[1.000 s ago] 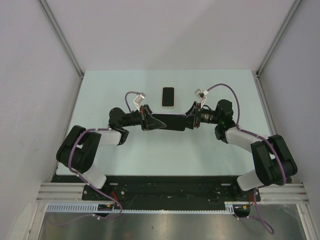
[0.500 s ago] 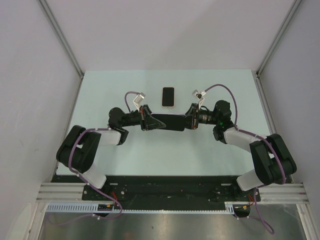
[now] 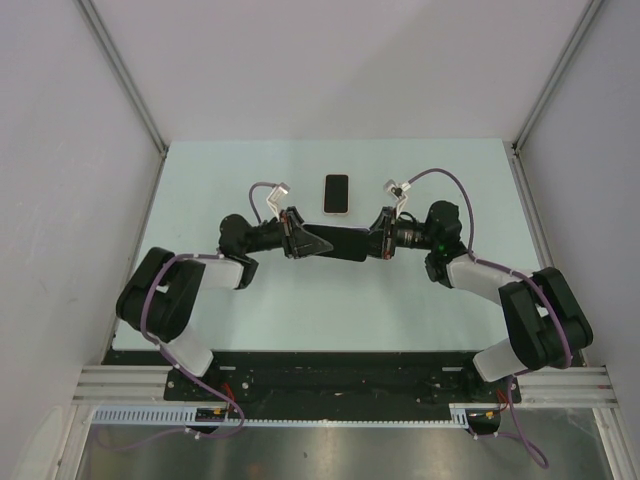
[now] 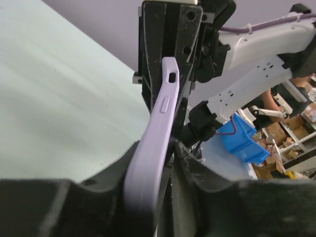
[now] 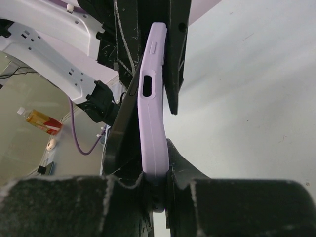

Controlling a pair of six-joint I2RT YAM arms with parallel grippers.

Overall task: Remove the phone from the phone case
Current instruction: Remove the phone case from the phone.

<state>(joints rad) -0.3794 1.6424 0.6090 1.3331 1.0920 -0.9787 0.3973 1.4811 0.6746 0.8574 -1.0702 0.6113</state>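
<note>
A dark phone [image 3: 340, 244] in a lilac phone case [image 4: 159, 123] hangs edge-up above the table's middle, between my two grippers. My left gripper [image 3: 305, 243] has its jaws around the left end, with case and phone between them; a thin dark gap shows beside the case in the left wrist view. My right gripper [image 3: 372, 245] is shut on the lilac case [image 5: 154, 113] alone. In the right wrist view the dark phone [image 5: 121, 133] splays away from the case on the left side.
A second phone [image 3: 336, 193] with a pale rim lies flat on the light table [image 3: 200, 190] just behind the held one. Grey walls with metal posts [image 3: 130, 90] close in three sides. Both arm bases sit at the near edge.
My right gripper has closed down onto the case end and shifted slightly left. My left jaws have eased a little wider around their end.
</note>
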